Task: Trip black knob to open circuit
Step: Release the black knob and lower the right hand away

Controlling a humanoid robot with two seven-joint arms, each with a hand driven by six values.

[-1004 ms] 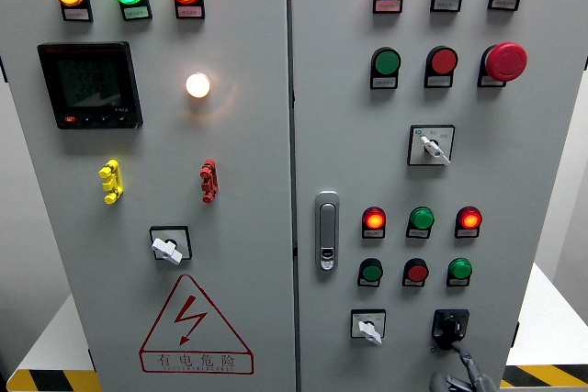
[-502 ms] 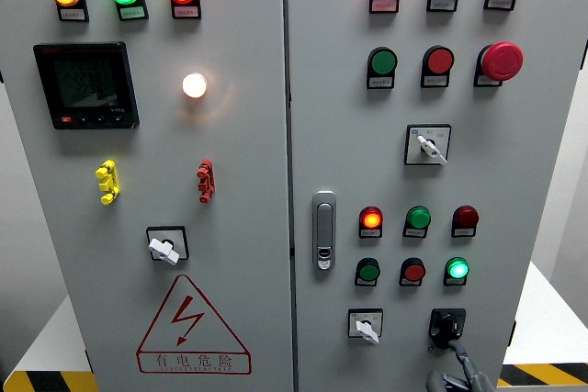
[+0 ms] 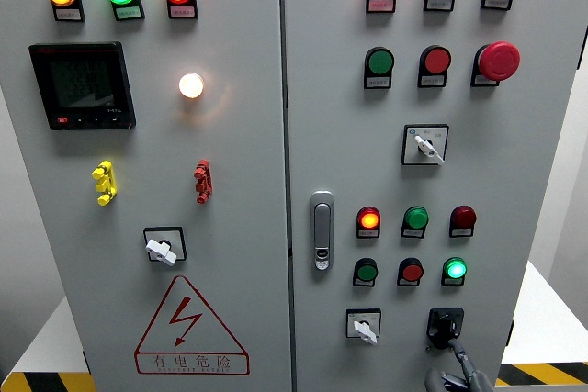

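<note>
The right robot hand (image 3: pixel 457 376) enters at the bottom edge, right of the middle, and is mostly cut off by the frame. Only grey fingers (image 3: pixel 467 362) show, one of them reaching up to the black knob (image 3: pixel 442 328); whether they are spread or pinching the knob cannot be told. The left robot hand does not show.

The black knob sits low on the right door of the grey cabinet (image 3: pixel 514 181), on a black square plate. Just to its left is a white selector switch (image 3: pixel 364 327). Above these runs a row of three dark-rimmed buttons, of which the rightmost green button (image 3: pixel 455 269) glows. Over that is a row of lamps: a lit red lamp (image 3: pixel 368 219), a green one, and a dark red one. A metal door handle (image 3: pixel 321 230) stands upright near the seam between the doors.

Higher up are another white selector (image 3: pixel 424 145), a red mushroom button (image 3: pixel 499 61), and a lit red lamp at the top.

On the left door a triangular warning sign (image 3: pixel 190 327) shows, its lower corner near the frame edge, with a white selector above it, a yellow and a red handle, a dark display (image 3: pixel 82 85) whose readout is too dim to read, a glowing white lamp (image 3: pixel 191 85), and three lit lamps at the top.
</note>
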